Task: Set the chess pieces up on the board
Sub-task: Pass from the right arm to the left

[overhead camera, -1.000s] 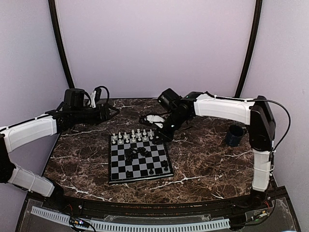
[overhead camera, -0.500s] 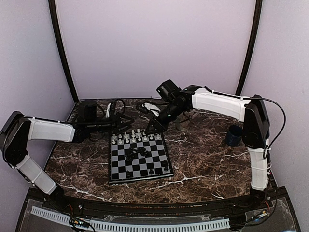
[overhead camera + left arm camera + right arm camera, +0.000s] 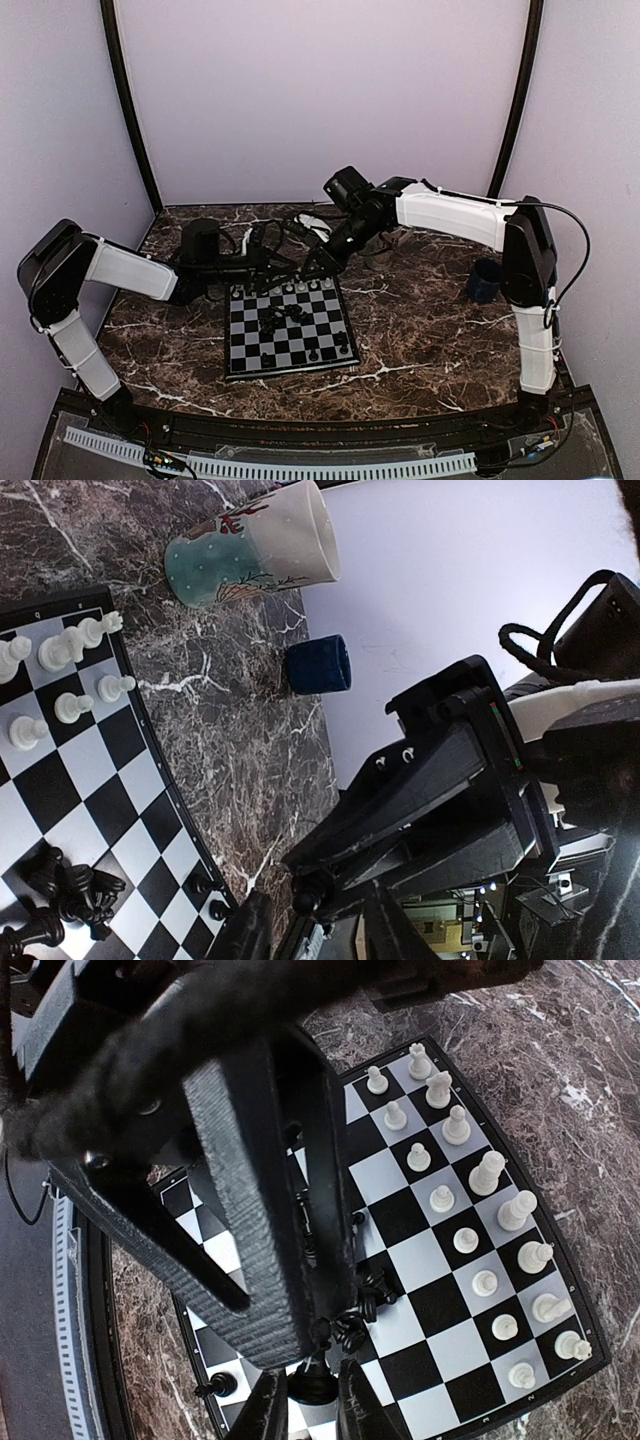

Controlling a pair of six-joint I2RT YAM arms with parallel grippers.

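Starting nearest, the board (image 3: 246, 342) lies flat with stray black pieces (image 3: 314, 353) on its near ranks and a black heap (image 3: 285, 318) at centre; white pieces (image 3: 285, 289) fill the two far rows. Over that far edge the arms cross — the left arm (image 3: 250, 1200) lies just under the right gripper (image 3: 310, 1405), whose narrow jaws seem to pinch a dark piece (image 3: 314, 1388). The left gripper (image 3: 312, 925) shows a modest gap, the dark piece visible in it. Likely hazards: lowering now would strike the left arm, and either wrist could sweep the white rows over. Beyond stand a mug (image 3: 255, 545) and blue cup (image 3: 487, 280).
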